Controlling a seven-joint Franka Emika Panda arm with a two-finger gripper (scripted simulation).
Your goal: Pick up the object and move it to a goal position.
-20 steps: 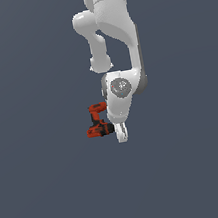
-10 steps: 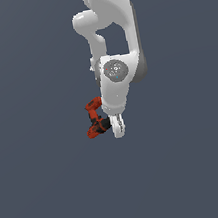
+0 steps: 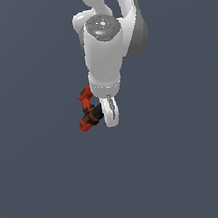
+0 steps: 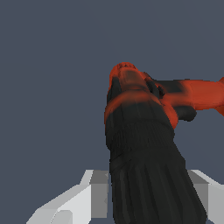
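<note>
The white arm (image 3: 104,46) comes down from the top of the exterior view, and its end effector (image 3: 109,112) points downward. The end effector is closed on the drill (image 3: 88,109), which sticks out from between its fingers toward the exterior view's left. The drill's black end sits against the fingers, while its red-orange handle rises beside the wrist.

In the wrist view the drill (image 4: 144,140) fills about a third of the frame: its ribbed black part runs out from between the two pale fingers (image 4: 83,199), and the red-orange part branches off sideways beyond it. The fingers press it from both sides.

Behind everything is a plain dark grey-blue ground, with no visible surface touching the drill.
</note>
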